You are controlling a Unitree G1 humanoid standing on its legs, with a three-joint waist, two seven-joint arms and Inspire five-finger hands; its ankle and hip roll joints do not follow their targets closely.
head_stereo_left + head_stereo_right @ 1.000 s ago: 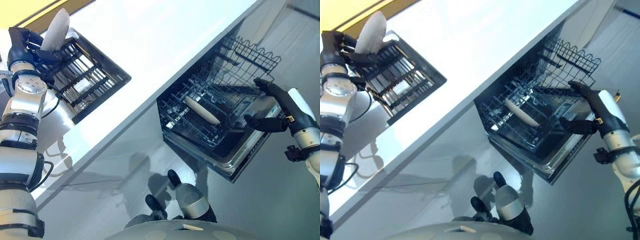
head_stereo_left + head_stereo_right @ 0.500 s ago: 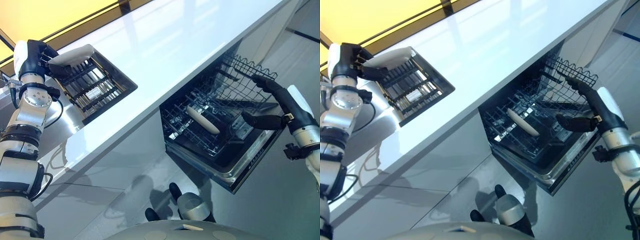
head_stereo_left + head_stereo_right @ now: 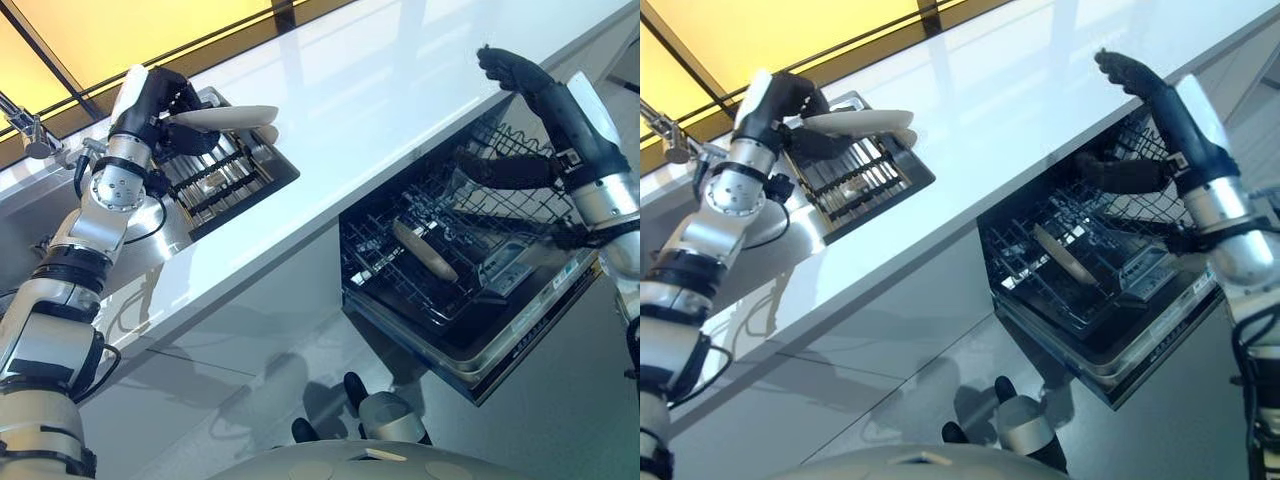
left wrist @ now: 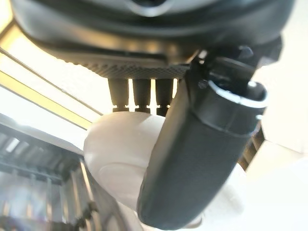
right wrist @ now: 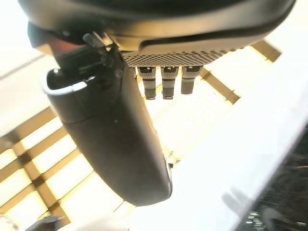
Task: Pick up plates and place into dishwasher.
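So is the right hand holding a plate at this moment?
No: the right hand is open and empty above the countertop, while the left hand holds the white plate.

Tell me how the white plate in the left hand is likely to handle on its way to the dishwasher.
The white plate looks rigid, probably ceramic, so it should hold its shape but could chip against the dishwasher rack. Its glossy surface may be slippery. The left hand pinches it at one edge between thumb and fingers, so it could tilt or slide if swung quickly.
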